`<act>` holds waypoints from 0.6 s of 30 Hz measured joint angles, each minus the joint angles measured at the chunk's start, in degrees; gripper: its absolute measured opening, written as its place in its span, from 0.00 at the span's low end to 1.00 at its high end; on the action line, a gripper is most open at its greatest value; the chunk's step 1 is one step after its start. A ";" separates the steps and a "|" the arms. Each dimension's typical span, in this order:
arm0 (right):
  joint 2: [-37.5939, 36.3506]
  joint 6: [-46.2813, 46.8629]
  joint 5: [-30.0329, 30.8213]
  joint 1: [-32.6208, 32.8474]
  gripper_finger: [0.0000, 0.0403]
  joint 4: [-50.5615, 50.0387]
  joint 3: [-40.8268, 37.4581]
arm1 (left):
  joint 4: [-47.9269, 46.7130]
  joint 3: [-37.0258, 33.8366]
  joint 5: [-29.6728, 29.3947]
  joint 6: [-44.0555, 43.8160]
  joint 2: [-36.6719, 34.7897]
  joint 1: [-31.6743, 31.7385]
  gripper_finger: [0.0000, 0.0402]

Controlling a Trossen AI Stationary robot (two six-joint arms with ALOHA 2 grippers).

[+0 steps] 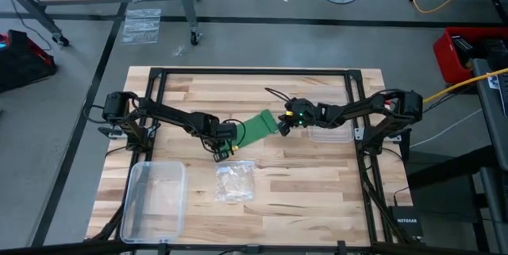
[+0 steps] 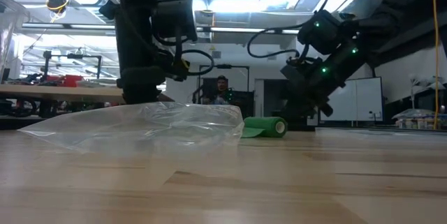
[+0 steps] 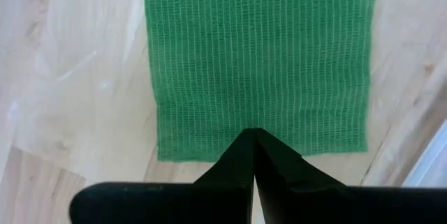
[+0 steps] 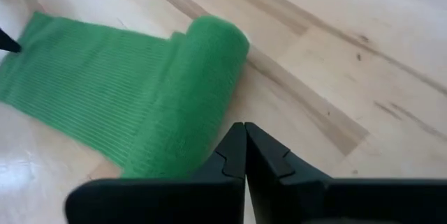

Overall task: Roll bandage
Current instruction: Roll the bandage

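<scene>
Both pincers shut: left pincer [image 3: 253, 135] presses bandage [image 3: 258, 56] end, right pincer [image 4: 244, 128] at roll

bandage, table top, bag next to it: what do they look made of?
Bandage: looks like woven stretchy fabric, matte bright green; fine ribbed mesh shows in both wrist views, one end rolled up.
Table top: wood, likely butcher-block planks; visible grain and seams, light sheen.
Bag: thin clear plastic film, crinkled and glossy.

The bandage [image 4: 140, 91] is matt, ribbed woven cloth; the table [image 1: 302, 183] is smooth pale wood; the bag [image 2: 147, 123] is glossy clear plastic.
</scene>
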 joint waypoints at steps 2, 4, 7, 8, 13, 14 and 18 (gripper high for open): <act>0.78 0.18 0.02 0.04 0.01 0.15 0.00 | -0.14 -0.01 0.13 0.00 0.00 -0.02 0.00; 1.33 0.24 0.02 0.04 0.01 0.46 0.00 | -0.21 0.00 0.13 0.01 0.00 -0.02 0.00; 1.38 0.62 0.04 0.04 0.01 0.69 0.00 | -0.18 0.00 0.15 0.26 0.00 -0.02 0.00; 1.38 0.63 0.04 0.03 0.01 0.70 0.00 | -0.18 0.00 0.13 0.31 0.00 -0.02 0.00; 1.38 2.82 -0.02 0.04 0.00 0.72 0.00 | -0.16 0.00 0.14 0.34 0.00 -0.02 0.00; 1.38 3.09 -0.04 0.04 0.00 0.83 0.00 | -0.18 -0.01 0.15 0.35 0.00 -0.02 0.00; 1.35 3.67 -0.50 0.54 0.00 0.82 0.00 | -0.18 0.00 0.13 0.39 0.00 -0.02 0.00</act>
